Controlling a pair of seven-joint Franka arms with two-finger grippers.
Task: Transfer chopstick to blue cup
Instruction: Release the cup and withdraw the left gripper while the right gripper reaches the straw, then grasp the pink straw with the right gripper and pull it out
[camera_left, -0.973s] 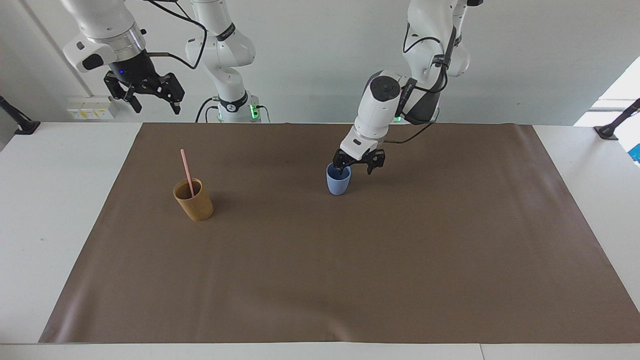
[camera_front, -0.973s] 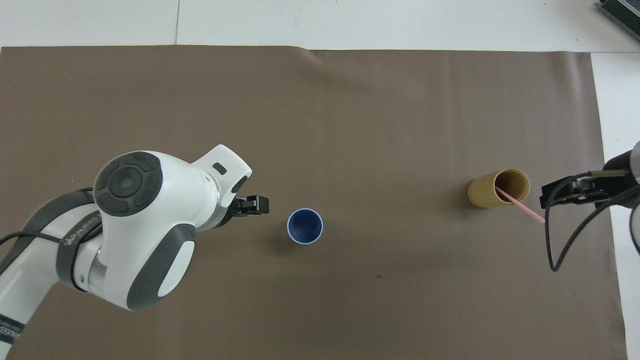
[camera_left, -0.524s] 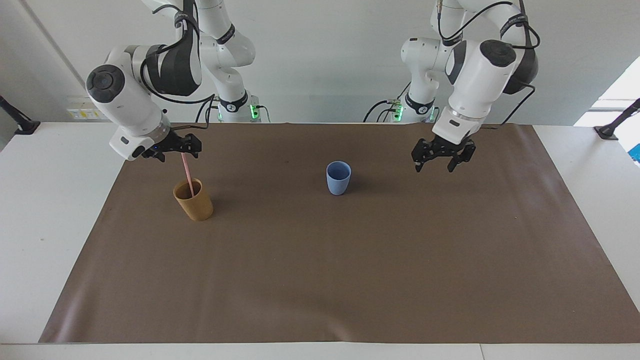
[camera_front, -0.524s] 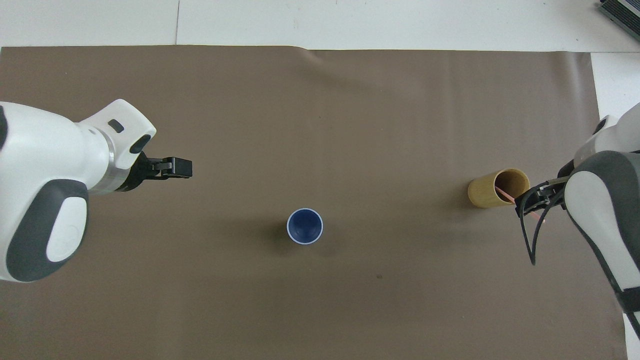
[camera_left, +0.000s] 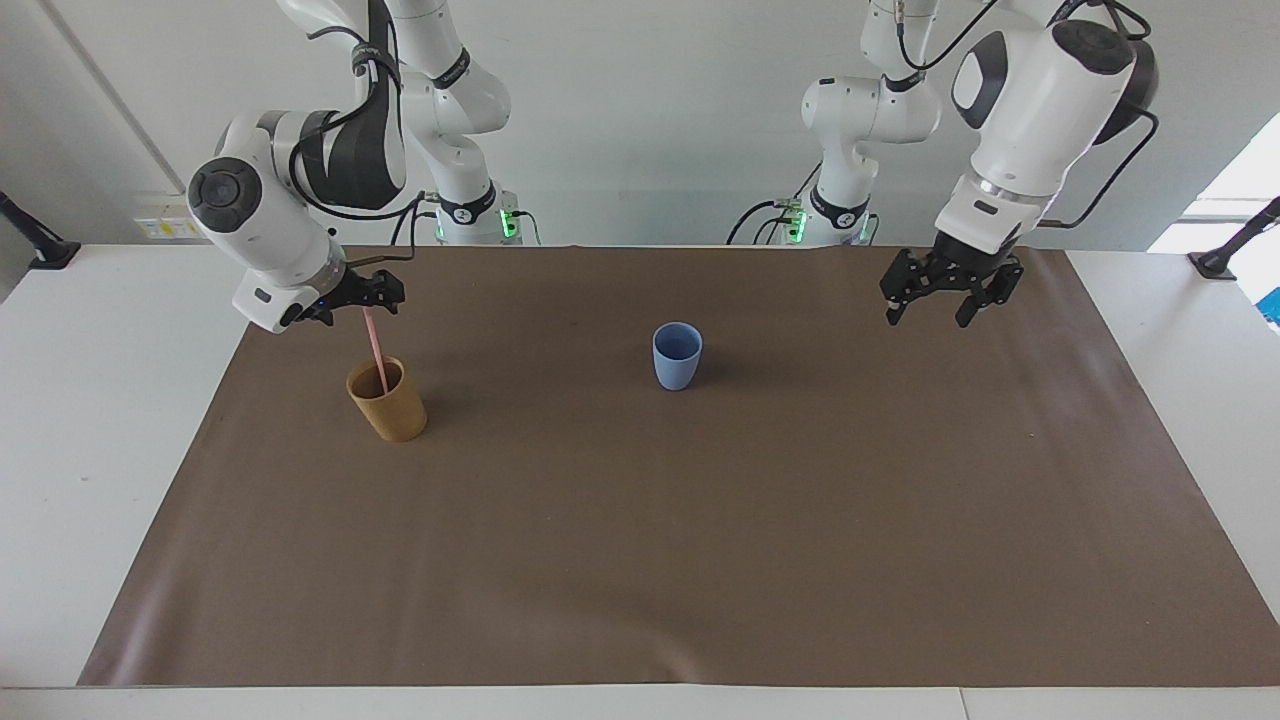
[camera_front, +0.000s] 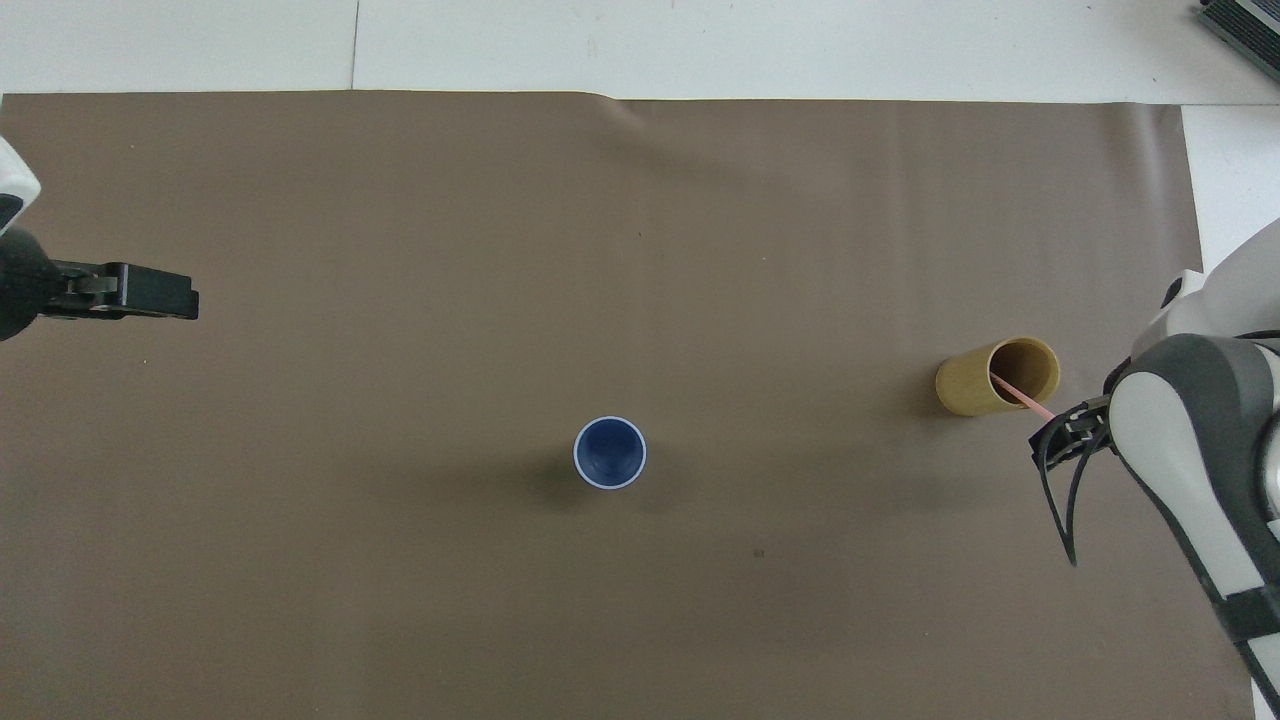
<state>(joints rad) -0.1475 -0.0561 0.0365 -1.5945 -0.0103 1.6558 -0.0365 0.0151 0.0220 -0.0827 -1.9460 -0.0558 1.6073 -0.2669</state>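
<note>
**Inspector:** Report the change, left arm first.

**Robot:** My left gripper (camera_left: 945, 300) was down at the blue cup (camera_left: 677, 357) a second ago. It has since lifted away and now hangs over the mat (camera_left: 700, 560) at the left arm's end of the surface (camera_left: 90, 420). Its jaws stand wide apart and hold nothing. That arm is still drawing back. The blue cup stands upright at mid-mat, with nothing in it.

**Inspector:** And the right arm?

**Robot:** My right gripper (camera_left: 365, 297) was high and off to the side. It has come down to the top end of the chopstick (camera_left: 377, 350). The jaws sit at the tip, but they have not yet closed on it.

**Inspector:** Where is the chopstick?

**Robot:** Not yet lifted. It leans in the tan cup (camera_left: 392, 408) at the right arm's end of the mat, lower end inside, upper end at my right gripper. The tan cup is well apart from the blue cup.

**Inspector:** What does that mean for the task?

**Robot:** In my judgement the blue cup is now clear for delivery and the pick-up is in hand. The transfer itself has not begun.

**Inspector:** Count.

**Robot:** One chopstick. Two cups: one blue, one tan. One mat. Two grippers.
</note>
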